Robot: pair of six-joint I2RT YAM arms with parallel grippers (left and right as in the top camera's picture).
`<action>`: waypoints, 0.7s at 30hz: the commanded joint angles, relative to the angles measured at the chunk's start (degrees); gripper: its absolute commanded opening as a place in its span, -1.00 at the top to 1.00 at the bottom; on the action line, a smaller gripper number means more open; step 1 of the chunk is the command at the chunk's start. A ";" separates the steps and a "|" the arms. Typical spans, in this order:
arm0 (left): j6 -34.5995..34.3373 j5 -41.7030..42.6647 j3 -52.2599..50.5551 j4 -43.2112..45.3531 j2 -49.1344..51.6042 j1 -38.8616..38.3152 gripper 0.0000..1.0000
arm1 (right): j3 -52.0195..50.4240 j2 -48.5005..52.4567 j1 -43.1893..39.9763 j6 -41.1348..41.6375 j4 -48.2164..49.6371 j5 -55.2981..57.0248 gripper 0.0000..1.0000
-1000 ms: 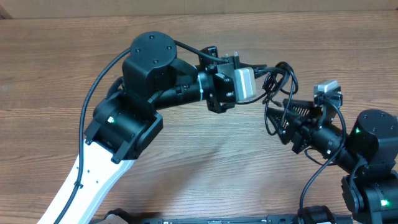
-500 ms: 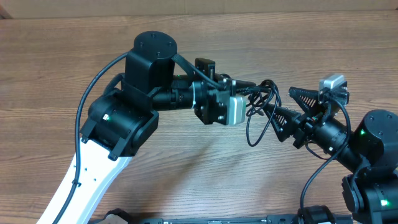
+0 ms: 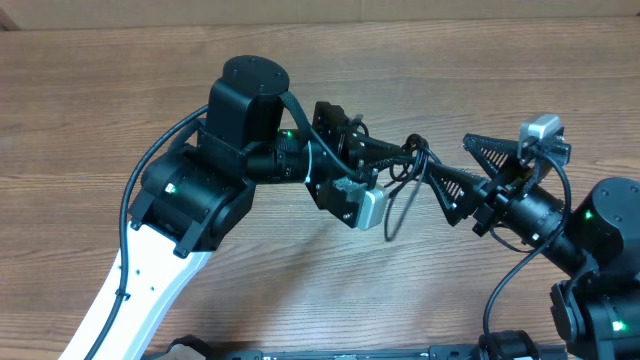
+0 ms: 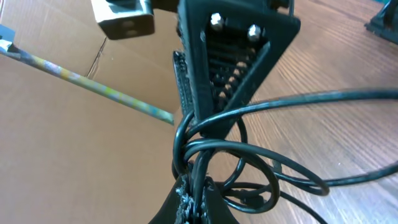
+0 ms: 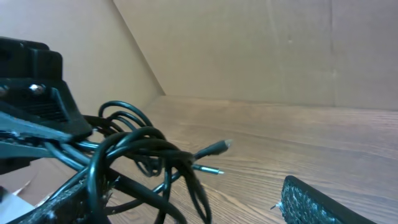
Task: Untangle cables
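The cables [image 3: 408, 160] are thin black cords in a knot held above the table, with one loop [image 3: 392, 215] hanging down. My left gripper [image 3: 398, 156] is shut on the knot; in the left wrist view its fingers [image 4: 194, 200] pinch several strands [image 4: 249, 168]. My right gripper [image 3: 449, 157] stands open just right of the knot. One of its fingers [image 4: 230, 56] pokes through a cable loop. In the right wrist view the knot [image 5: 137, 149] drapes over my left-hand finger [image 5: 65, 198], two plug tips [image 5: 217, 148] stick out, and the other finger pad [image 5: 323, 206] is bare.
The wooden table [image 3: 300, 290] lies below both arms. A cardboard wall [image 5: 261, 50] stands behind the table. The left arm's thick black wire [image 3: 150, 170] arcs along its left side, and the right arm's base [image 3: 600, 290] fills the lower right corner.
My left gripper has carried the knot leftward and rolled its wrist. My right gripper has opened wider, and the hanging loop has swung left with the knot.
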 commanded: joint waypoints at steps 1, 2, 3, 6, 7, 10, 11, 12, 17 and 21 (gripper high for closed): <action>3.43 -0.07 1.07 0.02 -0.76 0.15 0.92 | 0.00 -0.37 -0.15 1.53 0.63 -1.38 -0.75; 3.43 -0.68 1.07 0.02 -0.76 0.15 0.92 | 0.00 -0.37 -0.15 1.53 0.52 -1.38 -0.75; 3.41 -1.36 1.07 0.02 -0.76 0.15 0.92 | 0.00 -0.37 -0.15 1.51 0.31 -1.31 -0.75; 3.41 -3.56 1.07 0.07 -0.76 0.15 0.92 | 0.00 -0.37 -0.15 1.44 -0.94 -1.05 -0.75; 3.41 -4.20 1.07 0.11 -0.76 0.15 0.92 | 0.00 -0.37 -0.15 1.38 -1.38 -1.01 -0.75; 3.41 -5.84 1.07 0.50 -0.76 0.15 0.92 | 0.00 -0.35 -0.15 0.85 -3.02 0.11 -0.75; 3.41 -6.75 1.07 0.72 -0.76 0.15 0.92 | 0.00 -0.37 -0.15 0.85 -3.67 0.92 -0.75; 3.43 -7.72 1.07 0.92 -0.76 0.15 0.92 | 0.00 -0.37 -0.15 0.85 -4.31 1.60 -0.75; 4.98 -10.40 1.07 0.74 -0.76 0.15 0.92 | 0.00 -0.37 -0.15 0.85 -4.22 1.75 -0.78; 10.47 -9.88 1.07 -0.74 -0.76 0.13 0.92 | 0.00 -0.37 -0.15 1.14 -2.54 1.68 -0.83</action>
